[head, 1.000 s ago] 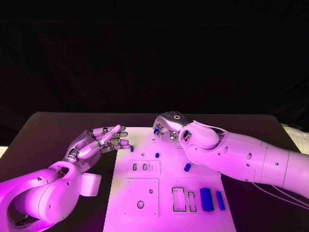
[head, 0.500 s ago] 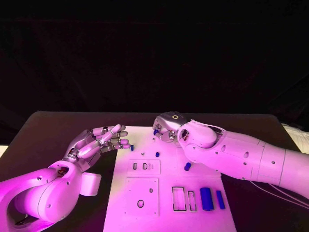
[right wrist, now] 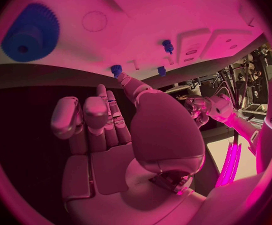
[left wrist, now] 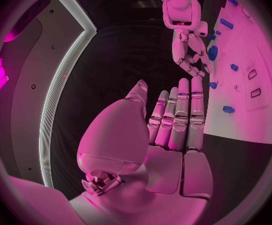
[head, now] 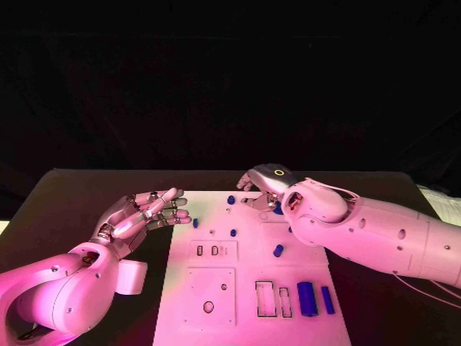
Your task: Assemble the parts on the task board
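Head view: right robot hand (head: 263, 189), fingers curled, nothing seen in its grasp, had shifted rightward over the far end of the task board (head: 253, 288). Left robot hand (head: 145, 213) stayed spread, empty, beside the board's left edge. Long blue part (head: 306, 298) lay lengthwise, pointing away from the robot.

Pink-magenta light washes a dim scene, black background; wrist views bend strongly toward their rims

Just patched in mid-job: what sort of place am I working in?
Likely a robot test bench or lab: a black table under dark drapes, a white task board with cut-out slots and small blue parts.
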Motion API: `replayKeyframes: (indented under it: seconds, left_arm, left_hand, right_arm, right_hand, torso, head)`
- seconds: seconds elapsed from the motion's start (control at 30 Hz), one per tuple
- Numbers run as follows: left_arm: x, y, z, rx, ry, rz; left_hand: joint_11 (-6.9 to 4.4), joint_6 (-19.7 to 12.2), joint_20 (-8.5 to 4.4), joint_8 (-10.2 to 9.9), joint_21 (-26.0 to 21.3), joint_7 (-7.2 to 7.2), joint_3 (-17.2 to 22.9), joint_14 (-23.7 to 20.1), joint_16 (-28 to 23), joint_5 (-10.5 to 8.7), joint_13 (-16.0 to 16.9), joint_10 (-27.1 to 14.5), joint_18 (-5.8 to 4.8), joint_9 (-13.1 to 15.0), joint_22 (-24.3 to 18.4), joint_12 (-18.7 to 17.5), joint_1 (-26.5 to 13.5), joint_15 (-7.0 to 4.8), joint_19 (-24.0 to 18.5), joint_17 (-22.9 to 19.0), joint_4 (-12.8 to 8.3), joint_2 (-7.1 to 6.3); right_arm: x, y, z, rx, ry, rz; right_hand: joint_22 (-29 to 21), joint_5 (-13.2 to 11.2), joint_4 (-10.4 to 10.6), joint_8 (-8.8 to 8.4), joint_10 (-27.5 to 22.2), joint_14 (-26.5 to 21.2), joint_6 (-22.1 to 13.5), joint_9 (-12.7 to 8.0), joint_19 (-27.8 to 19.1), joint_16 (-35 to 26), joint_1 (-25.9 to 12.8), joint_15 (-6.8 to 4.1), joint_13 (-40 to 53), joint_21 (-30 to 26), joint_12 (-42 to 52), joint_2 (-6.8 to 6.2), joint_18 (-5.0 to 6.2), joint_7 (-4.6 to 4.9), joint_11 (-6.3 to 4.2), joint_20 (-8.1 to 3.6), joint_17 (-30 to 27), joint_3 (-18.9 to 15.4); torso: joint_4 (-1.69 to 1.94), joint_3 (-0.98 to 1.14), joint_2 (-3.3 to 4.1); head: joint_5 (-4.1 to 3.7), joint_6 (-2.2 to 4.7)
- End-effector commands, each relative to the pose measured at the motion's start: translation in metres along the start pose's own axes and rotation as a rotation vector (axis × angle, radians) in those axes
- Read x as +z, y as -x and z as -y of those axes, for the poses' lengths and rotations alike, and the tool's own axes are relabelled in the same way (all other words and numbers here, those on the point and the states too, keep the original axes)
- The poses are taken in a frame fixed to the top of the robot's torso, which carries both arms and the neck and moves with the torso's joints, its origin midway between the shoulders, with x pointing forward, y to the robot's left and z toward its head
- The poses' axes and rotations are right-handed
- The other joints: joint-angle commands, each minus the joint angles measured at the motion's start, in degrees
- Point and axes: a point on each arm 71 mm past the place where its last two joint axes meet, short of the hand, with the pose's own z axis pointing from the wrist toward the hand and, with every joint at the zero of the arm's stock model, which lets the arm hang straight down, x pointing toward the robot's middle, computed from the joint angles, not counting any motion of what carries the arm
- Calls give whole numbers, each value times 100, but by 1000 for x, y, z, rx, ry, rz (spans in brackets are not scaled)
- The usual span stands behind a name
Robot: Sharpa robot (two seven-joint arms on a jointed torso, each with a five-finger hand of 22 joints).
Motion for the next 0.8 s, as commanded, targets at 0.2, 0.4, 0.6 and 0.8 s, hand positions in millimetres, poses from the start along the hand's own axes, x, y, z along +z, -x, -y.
replayKeyframes:
  seconds: [0.2,0.4,0.6,0.8]
  left_arm:
    - [2,1,0,-15,-4,-12]
    - [4,1,-1,-17,-3,-13]
    - [5,1,-2,-18,-1,-14]
    - [5,1,-2,-18,0,-15]
  left_hand:
    - [29,14,14,-23,31,27,7,-18,-26,-6,-8,-4,52,-5,1,-32,66,27,22,8,-41,-3]
    - [29,15,15,-24,30,25,8,-19,-28,-6,-7,-2,53,-5,1,-33,70,27,21,10,-46,-2]
    - [29,15,15,-24,30,25,8,-19,-28,-6,-7,-2,53,-5,1,-33,70,27,21,10,-46,-2]
    - [27,18,15,-26,30,22,11,-18,-32,-5,-7,0,53,-4,0,-36,78,27,20,13,-54,1]
  right_arm:
    - [-35,19,43,180,-177,-60]
    - [-48,20,68,185,-267,-120]
    - [-50,15,78,172,-311,-158]
    - [-45,9,78,171,-317,-181]
  right_hand:
    - [915,320,217,-28,1531,242,-38,-22,630,685,-73,-193,397,485,696,-246,-210,-94,-285,-168,944,-176]
    - [1372,473,669,5,1651,304,-210,-12,913,1349,62,-235,2255,724,2305,-245,-297,-186,-343,-314,1924,-1215]
    - [1543,478,1363,38,1293,336,-277,4,992,1678,535,-198,4858,802,4471,-127,-336,-107,-289,-207,2483,-1790]
    - [1599,481,1476,57,1378,356,-256,10,1026,1748,599,-186,5355,827,4900,-115,-347,-101,-282,-197,2621,-1829]
  torso:
    - [-118,6,-54]
    - [-162,28,-65]
    - [-146,27,-56]
    - [-145,20,-58]
  head:
    - [-36,37]
    - [-25,48]
    - [-37,45]
    - [-31,21]
